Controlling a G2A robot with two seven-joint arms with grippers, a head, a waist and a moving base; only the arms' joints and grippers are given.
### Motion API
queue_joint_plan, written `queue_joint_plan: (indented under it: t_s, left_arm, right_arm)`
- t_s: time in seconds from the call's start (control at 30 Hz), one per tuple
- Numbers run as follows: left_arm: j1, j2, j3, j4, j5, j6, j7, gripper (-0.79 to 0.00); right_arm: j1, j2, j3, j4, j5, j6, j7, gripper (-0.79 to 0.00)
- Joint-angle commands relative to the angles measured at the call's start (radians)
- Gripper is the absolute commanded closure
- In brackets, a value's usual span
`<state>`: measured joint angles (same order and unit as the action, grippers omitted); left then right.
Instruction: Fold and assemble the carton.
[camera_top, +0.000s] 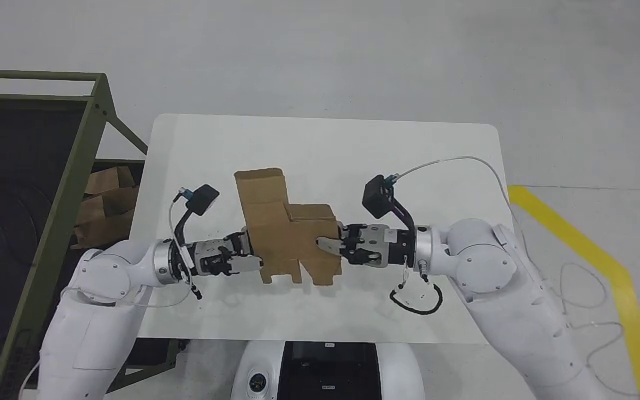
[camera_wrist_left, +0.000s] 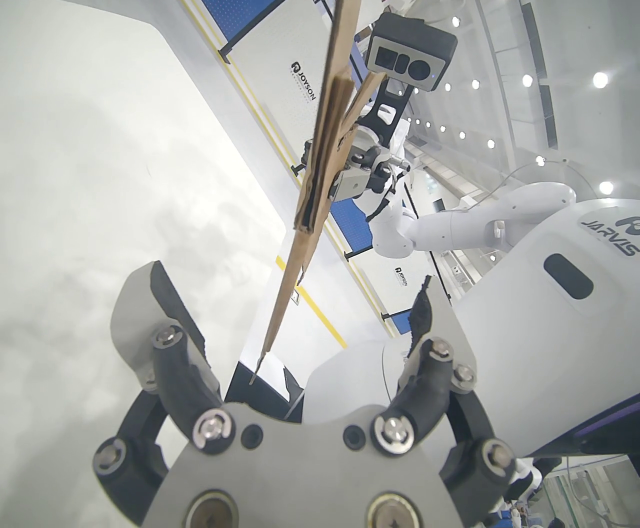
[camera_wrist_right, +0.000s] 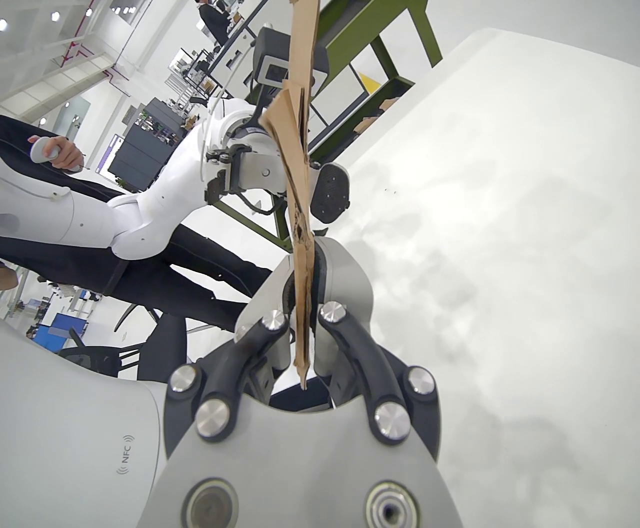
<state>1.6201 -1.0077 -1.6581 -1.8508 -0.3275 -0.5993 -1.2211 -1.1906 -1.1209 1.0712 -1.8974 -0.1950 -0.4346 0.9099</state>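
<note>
**Flat carton: right tool grips, left tool wide**

The carton is flattened and not yet assembled. It hangs level just over the front-middle of the white surface, betw. the two arms. The right tool is clamped tight on its right edge. The left tool stands wide at the opp. edge: the cardboard edge sits in the gap and touches neither side.

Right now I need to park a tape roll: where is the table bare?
Bare: the table strip between the carton and the far edge, and the far right corner. Crowded: the near middle, where left gripper and right gripper flank the carton.
</note>
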Motion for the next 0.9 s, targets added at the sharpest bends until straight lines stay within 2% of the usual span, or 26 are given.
queue_joint_plan:
  t_s: [0.0,0.07,0.1,0.17,0.23,0.27,0.3,0.33,0.73,0.77,0.8,0.83,0.87]
  left_arm:
    - [0.007,0.002,0.002,-0.002,0.001,-0.015,0.015,-0.696]
    - [0.011,0.004,0.003,-0.005,0.004,-0.021,0.022,-0.563]
    - [0.012,0.005,0.005,-0.007,0.009,-0.025,0.025,-0.419]
    - [0.014,0.007,0.010,-0.007,0.015,-0.032,0.032,-0.369]
    - [0.014,0.009,0.016,-0.005,0.019,-0.037,0.037,-0.256]
    - [0.013,0.010,0.019,-0.005,0.021,-0.039,0.040,-0.185]
    - [0.013,0.011,0.023,-0.004,0.024,-0.041,0.042,-0.040]
    - [0.012,0.012,0.026,-0.001,0.025,-0.043,0.043,0.000]
    - [-0.014,0.023,0.053,0.020,0.021,-0.055,0.056,0.000]
    - [-0.016,0.023,0.053,0.024,0.018,-0.056,0.061,0.000]
    - [-0.018,0.024,0.053,0.027,0.015,-0.056,0.066,0.000]
    - [-0.021,0.024,0.053,0.030,0.011,-0.057,0.074,0.000]
    - [-0.023,0.024,0.053,0.033,0.009,-0.059,0.083,0.000]
  right_arm:
    - [0.005,0.000,-0.003,0.003,0.003,0.002,0.002,0.000]
    - [0.010,0.001,-0.006,0.006,0.005,0.002,0.003,0.000]
    - [0.012,0.001,-0.007,0.008,0.007,0.003,0.004,0.000]
    - [0.016,0.001,-0.009,0.009,0.009,0.004,0.004,0.000]
    - [0.020,0.002,-0.011,0.013,0.012,0.004,0.006,0.000]
    - [0.022,0.002,-0.012,0.015,0.013,0.004,0.006,0.000]
    - [0.024,0.003,-0.013,0.019,0.013,0.006,0.007,0.000]
    - [0.026,0.003,-0.014,0.021,0.014,0.006,0.006,0.000]
    - [0.040,0.006,-0.021,0.041,0.051,-0.014,0.000,0.000]
    - [0.040,0.006,-0.019,0.044,0.056,-0.015,-0.003,-0.228]
    - [0.040,0.007,-0.018,0.046,0.058,-0.015,-0.004,-0.413]
    - [0.040,0.007,-0.015,0.046,0.060,-0.014,-0.007,-0.760]
    - [0.039,0.008,-0.012,0.045,0.063,-0.013,-0.013,-0.785]
